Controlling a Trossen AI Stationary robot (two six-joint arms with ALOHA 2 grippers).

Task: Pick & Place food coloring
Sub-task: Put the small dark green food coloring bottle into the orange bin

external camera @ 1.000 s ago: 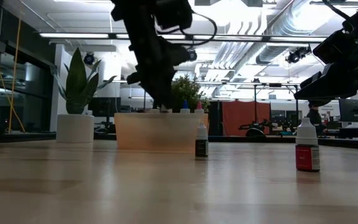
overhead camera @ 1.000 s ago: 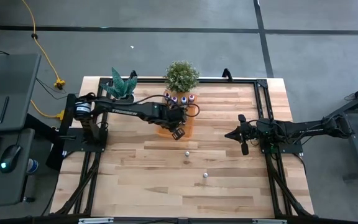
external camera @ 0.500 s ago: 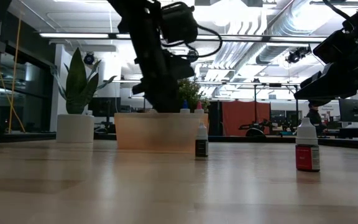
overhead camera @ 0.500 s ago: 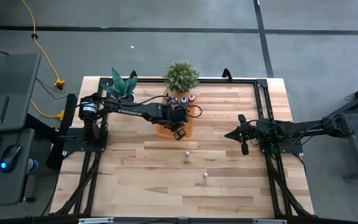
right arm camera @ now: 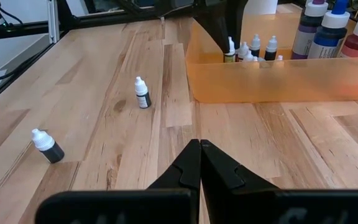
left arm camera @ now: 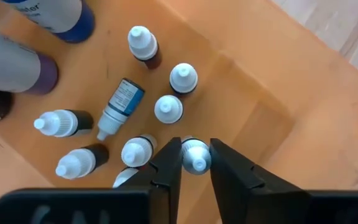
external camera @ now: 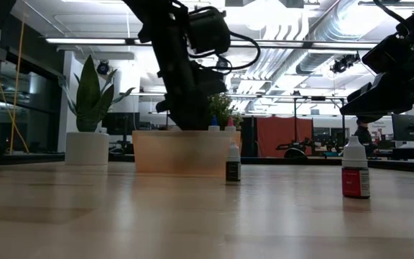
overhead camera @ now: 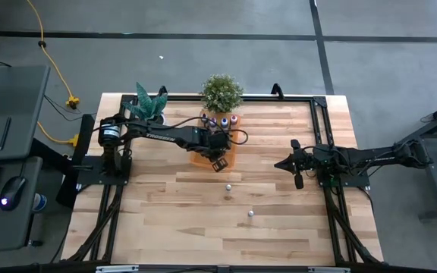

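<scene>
1. Placing step: the left gripper (left arm camera: 196, 163) is down in the tray (left arm camera: 253, 81), fingers just parting around a bottle (left arm camera: 195, 154) set among others.
2. Next: open fully, lift straight up; neighbouring bottles and the tray wall crowd it.
3. Two bottles (overhead camera: 228, 186) wait on the open table; the right gripper (right arm camera: 199, 163), closed and empty, rests apart.

Four cameras: one overhead, one at tabletop height, one on each wrist.

The overhead looks down at a slant on the pale wooden slatted table (overhead camera: 203, 220). The low one looks level across it. The left wrist sits close above the translucent orange rectangular tray (left arm camera: 253, 81); overhead, low and right wrist share that tray (right arm camera: 272, 81).
</scene>
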